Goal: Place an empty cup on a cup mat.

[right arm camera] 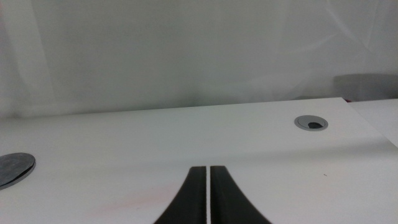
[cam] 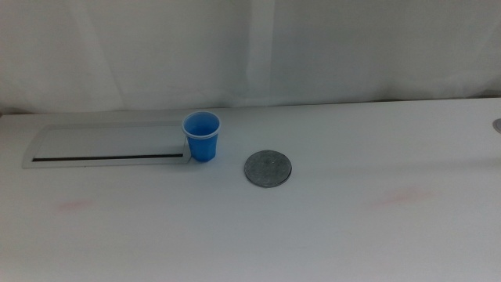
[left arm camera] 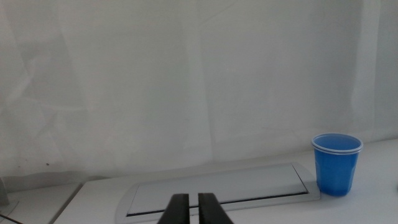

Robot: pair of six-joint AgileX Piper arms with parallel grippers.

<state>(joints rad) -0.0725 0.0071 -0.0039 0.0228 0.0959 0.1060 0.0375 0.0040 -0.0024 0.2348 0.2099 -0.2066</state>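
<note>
The blue cup (cam: 202,138) stands upright on the white table, at the right end of a flat panel; it also shows in the left wrist view (left arm camera: 336,163). The dark grey cup mat (cam: 268,168) lies flat a little to the cup's right and nearer the front, apart from it; its edge shows in the right wrist view (right arm camera: 13,168). Neither arm shows in the middle view. My left gripper (left arm camera: 193,206) is shut and empty, well short of the cup. My right gripper (right arm camera: 208,186) is shut and empty, far from the mat.
A long flat white-grey panel (cam: 109,146) with a dark slot lies at the left behind the cup. A round grey cable grommet (right arm camera: 311,122) sits in the table at the far right (cam: 496,124). A white curtain backs the table.
</note>
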